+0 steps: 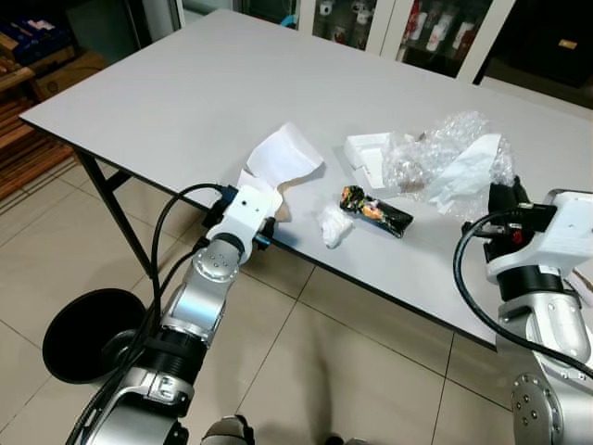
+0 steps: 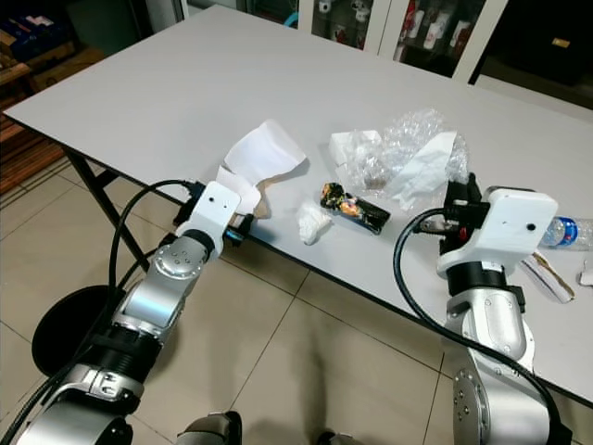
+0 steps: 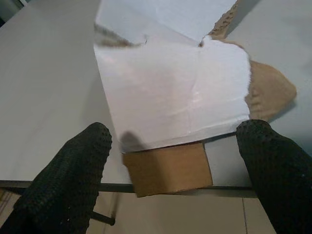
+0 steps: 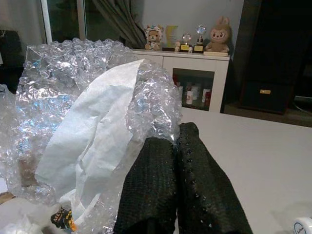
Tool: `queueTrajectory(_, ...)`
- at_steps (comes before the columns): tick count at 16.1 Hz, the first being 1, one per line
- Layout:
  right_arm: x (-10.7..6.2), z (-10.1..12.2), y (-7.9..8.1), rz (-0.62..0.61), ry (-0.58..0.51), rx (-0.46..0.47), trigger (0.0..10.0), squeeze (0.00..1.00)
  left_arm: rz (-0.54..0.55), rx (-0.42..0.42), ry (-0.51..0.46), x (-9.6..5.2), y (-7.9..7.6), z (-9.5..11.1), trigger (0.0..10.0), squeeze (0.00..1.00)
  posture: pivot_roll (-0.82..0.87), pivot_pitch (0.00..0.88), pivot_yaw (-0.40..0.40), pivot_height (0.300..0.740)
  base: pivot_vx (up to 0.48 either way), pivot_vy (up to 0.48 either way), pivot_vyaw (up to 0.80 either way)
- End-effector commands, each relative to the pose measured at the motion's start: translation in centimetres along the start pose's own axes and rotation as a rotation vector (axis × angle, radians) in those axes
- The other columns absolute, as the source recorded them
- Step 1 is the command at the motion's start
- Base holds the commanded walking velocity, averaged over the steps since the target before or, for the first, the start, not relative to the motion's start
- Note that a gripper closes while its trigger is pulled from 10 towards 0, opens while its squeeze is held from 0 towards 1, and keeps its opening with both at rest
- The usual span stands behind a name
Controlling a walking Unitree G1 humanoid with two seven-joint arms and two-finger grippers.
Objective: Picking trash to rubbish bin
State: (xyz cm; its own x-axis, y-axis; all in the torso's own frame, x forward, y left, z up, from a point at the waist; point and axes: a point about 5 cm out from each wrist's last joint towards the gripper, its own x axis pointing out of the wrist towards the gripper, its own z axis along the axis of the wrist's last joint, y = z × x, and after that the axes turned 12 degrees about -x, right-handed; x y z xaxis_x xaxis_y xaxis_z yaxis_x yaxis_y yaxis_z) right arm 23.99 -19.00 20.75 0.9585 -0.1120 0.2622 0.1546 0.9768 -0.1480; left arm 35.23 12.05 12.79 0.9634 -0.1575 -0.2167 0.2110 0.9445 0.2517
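Reaching to the near left edge of the grey table (image 1: 185, 93), the left gripper (image 3: 170, 161) has its two black fingers spread wide, released, one on each side of the torn white-and-brown cardboard packaging (image 3: 173, 100) that overhangs the table edge. Neither finger is seen touching it.

The right gripper (image 4: 176, 161) is at the near right of the table, fingers closed on the edge of the crumpled bubble wrap (image 4: 73, 83). A sheet of white paper (image 4: 92, 131) is draped over the wrap.

Trash items on the table, left to right:
- torn cardboard packaging
- small crumpled white wad (image 1: 332, 225)
- dark snack wrapper (image 1: 375, 210), just right of the wad
- white foam piece (image 1: 366, 153), touching the bubble wrap
- plastic bottle (image 2: 561, 232) at the far right

A black round rubbish bin (image 1: 88, 334) stands on the tiled floor (image 1: 352, 362), near left, below the table edge.
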Motion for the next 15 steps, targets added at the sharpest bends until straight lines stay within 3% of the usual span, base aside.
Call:
queueTrajectory(1, -0.1, 0.3, -0.6, -0.022, -0.009, -0.013, 10.0, 0.00, -0.013, 0.009, -0.025, 0.2, -0.2, 0.5, 10.0, 0.00, 0.17, 0.148, -0.067, 0.740, 0.000, 0.000, 0.00)
queueTrajectory(6, -0.1, 0.6, -0.5, -0.028, -0.031, -0.014, 10.0, 0.00, -0.020, 0.019, -0.141, 0.3, -0.1, 2.1, 10.0, 0.00, 0.17, 0.140, -0.061, 0.740, 0.000, 0.000, 0.00)
queueTrajectory(9, 0.0, 0.7, -0.4, -0.029, -0.037, -0.012, 10.0, 0.00, -0.036, 0.035, -0.128, 0.1, -0.2, 2.5, 10.0, 0.00, 0.18, 0.138, -0.058, 0.740, 0.000, 0.000, 0.00)
queueTrajectory(11, 0.0, 0.7, -0.4, -0.029, -0.038, -0.011, 10.0, 0.00, -0.064, 0.081, -0.107, -0.3, -0.6, 2.1, 10.0, 0.00, 0.18, 0.138, -0.058, 0.740, 0.000, 0.000, 0.00)
queueTrajectory(15, 0.2, 0.7, -0.2, -0.025, -0.044, -0.008, 10.0, 0.00, -0.106, 0.086, -0.079, -0.9, -1.3, 1.1, 10.0, 0.00, 0.19, 0.136, -0.059, 0.740, 0.000, 0.000, 0.00)
